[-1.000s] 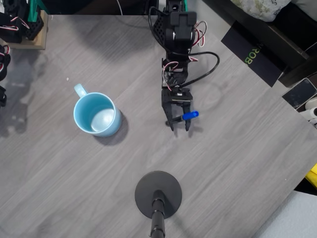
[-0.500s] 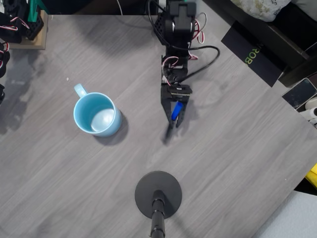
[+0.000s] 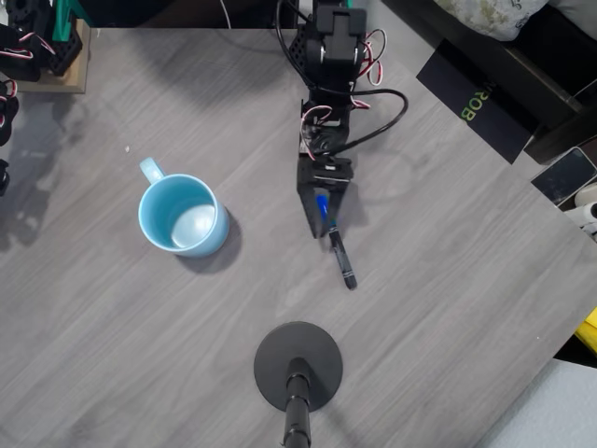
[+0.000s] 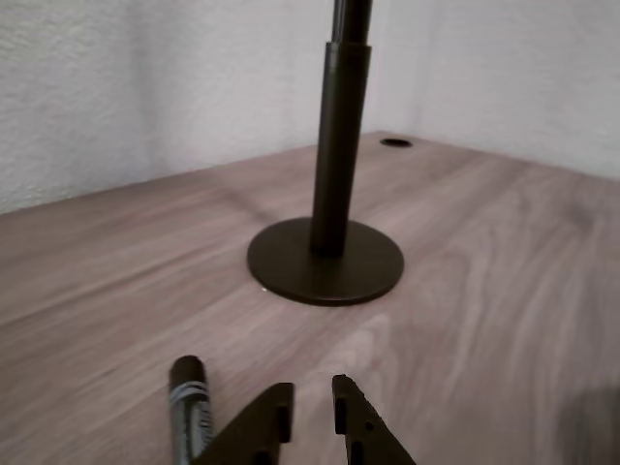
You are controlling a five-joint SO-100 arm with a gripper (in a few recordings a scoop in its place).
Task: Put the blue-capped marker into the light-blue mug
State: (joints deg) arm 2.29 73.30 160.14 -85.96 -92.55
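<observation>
The fingers point(image 4: 283, 412) are seen at the bottom edge of the wrist view, set narrow, with a slim gap between the tips and nothing lodged in that gap. In the overhead view the fingers point(image 3: 317, 222) are pointed toward the lower edge of the picture, near the middle of the tabletop point(image 3: 448, 280).

The marker point(image 3: 338, 254) is found at the fingers: its blue cap is seen within their outline from above, and the black barrel is run out past the tips, slanted down and to the right. In the wrist view the barrel's far end point(image 4: 190, 392) is shown just left of the left finger, outside the gap. Whether the cap is clamped farther back cannot be told, nor whether the barrel is rested on the wood.

The mug point(image 3: 182, 215) is stood upright on the tabletop, well apart from the fingers on their left in the overhead view, with its handle turned to the upper left and its pale inside open.

A black round stand base point(image 3: 298, 366) with a pole is placed below the fingers in the overhead view; in the wrist view that base point(image 4: 325, 262) is faced straight ahead. A black box point(image 3: 476, 98) is laid at the upper right edge.
</observation>
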